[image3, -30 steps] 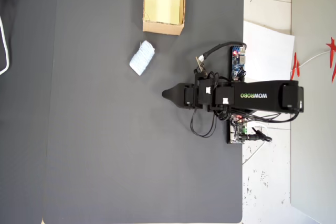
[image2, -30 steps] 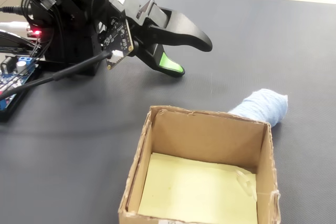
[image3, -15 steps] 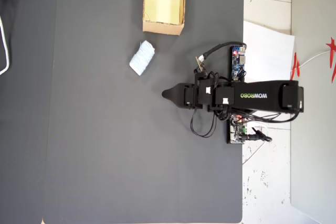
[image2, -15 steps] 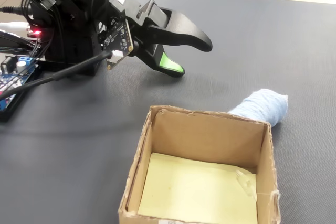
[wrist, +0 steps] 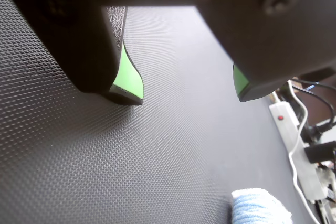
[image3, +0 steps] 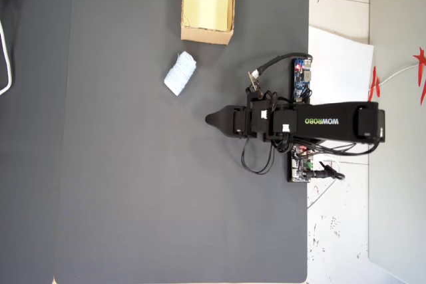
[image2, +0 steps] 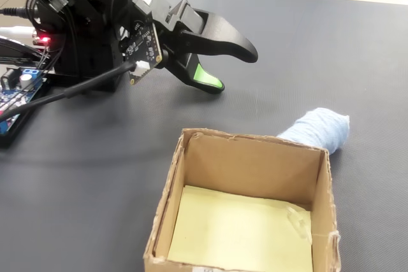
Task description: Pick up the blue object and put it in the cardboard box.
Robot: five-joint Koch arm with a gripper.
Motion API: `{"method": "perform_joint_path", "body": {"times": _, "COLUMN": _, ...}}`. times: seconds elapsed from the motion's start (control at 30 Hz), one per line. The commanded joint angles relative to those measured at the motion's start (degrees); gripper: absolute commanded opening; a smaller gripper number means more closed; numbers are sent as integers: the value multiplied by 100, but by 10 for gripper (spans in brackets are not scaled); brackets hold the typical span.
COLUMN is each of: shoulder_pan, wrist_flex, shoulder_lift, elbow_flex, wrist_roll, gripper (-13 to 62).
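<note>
- The black end effector (wrist: 186,95) with bright green pads inside its tips stands spread, a wide stretch of bare mat showing between the two jaws in the wrist view; it grips nothing.
- In the fixed view the end effector (image2: 233,68) hangs low over the dark grey textured mat (image2: 331,49) covering the counter, its lower green-padded tip close to the mat; whether it touches the mat cannot be told.
- In the overhead view the end effector (image3: 212,120) points toward the picture's left, with the black arm (image3: 319,123) stretched out behind it.
- The small pale blue, soft, textured pad (image3: 180,73) lies on the mat, apart from the end effector, and near the open small brown corrugated cardboard box (image3: 188,31).
- In the fixed view the blue pad (image2: 319,128) looks rumpled and rounded, lying just behind the box's (image2: 322,189) far right corner.
- The wrist view catches only a bit of the pad (wrist: 260,207) at its bottom edge.
- The box stands upright, its pale yellowish floor bare.
</note>
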Motion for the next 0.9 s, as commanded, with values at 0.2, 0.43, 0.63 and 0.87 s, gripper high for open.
{"method": "perform_joint_path", "body": {"times": 0.2, "shoulder_pan": 9, "wrist_flex": -483, "shoulder_lift": 501, "elbow_flex": 211, "wrist_roll": 88, "gripper": 340}}
{"method": "perform_joint_path", "body": {"times": 0.43, "shoulder_pan": 18, "wrist_flex": -1397, "shoulder_lift": 501, "elbow_flex": 193, "wrist_roll": 70, "gripper": 340}}
{"method": "perform_joint_path", "body": {"times": 0.63, "shoulder_pan": 79, "wrist_flex": -1415, "shoulder_lift": 466, "elbow_flex": -97, "wrist_roll": -246, "gripper": 341}}
{"method": "perform_joint_path", "body": {"times": 0.87, "shoulder_pan": 299, "wrist_flex": -817, "shoulder_lift": 246, "elbow_flex": -1020, "wrist_roll": -299, "gripper": 340}}
